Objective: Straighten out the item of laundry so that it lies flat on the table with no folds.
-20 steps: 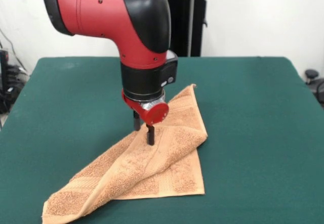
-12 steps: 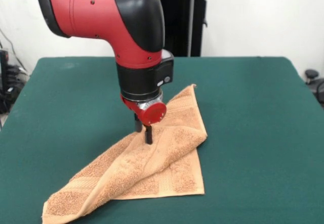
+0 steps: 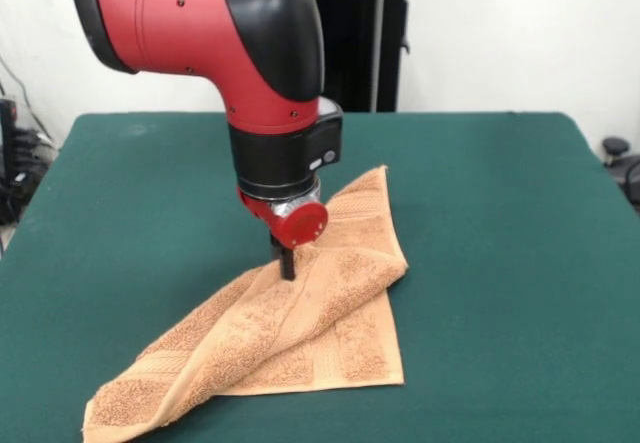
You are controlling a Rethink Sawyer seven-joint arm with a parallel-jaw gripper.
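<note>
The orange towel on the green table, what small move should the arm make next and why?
Probably a short lift and pull toward the picture's left. The pincer stands at the raised ridge of the towel, which is folded over on itself across the table. Whether it has hold of the cloth is not visible, so securing the fold comes first if it has not.

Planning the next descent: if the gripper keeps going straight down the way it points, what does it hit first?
The towel. The gripper points down at its raised fold and already looks in contact with it, though depth is unclear. Below that lies the table.
</note>
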